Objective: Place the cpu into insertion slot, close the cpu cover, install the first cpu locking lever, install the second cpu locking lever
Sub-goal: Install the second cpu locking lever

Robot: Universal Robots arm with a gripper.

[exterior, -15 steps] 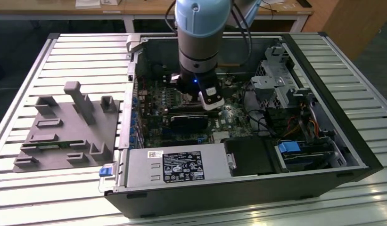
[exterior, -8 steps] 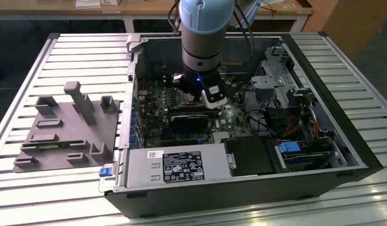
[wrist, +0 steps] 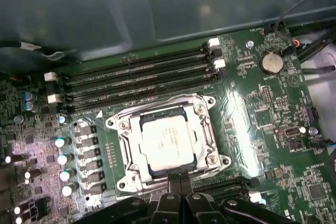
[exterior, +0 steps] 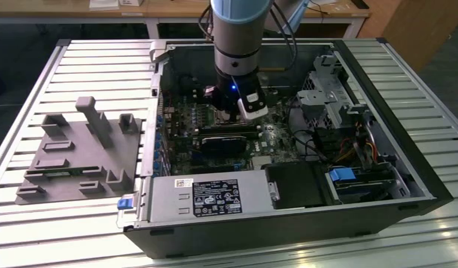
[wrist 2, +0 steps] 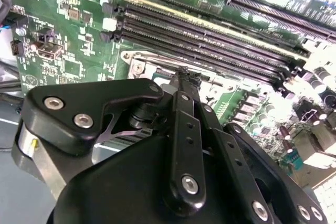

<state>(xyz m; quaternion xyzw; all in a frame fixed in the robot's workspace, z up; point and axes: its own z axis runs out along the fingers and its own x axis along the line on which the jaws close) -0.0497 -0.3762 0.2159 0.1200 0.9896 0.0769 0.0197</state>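
One cpu [wrist: 167,144] seated in insertion slot [wrist: 206,141], gripper [wrist: 179,179] touching slot edge.

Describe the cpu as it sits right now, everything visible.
The cpu is a flat square chip with a dull silver-grey metal top, faint print on it. In the first wrist view it lies flat in the insertion slot, framed by the silver cpu cover closed around its edges. The gripper hangs at the socket's near edge, fingertips together; contact with the chip cannot be told.
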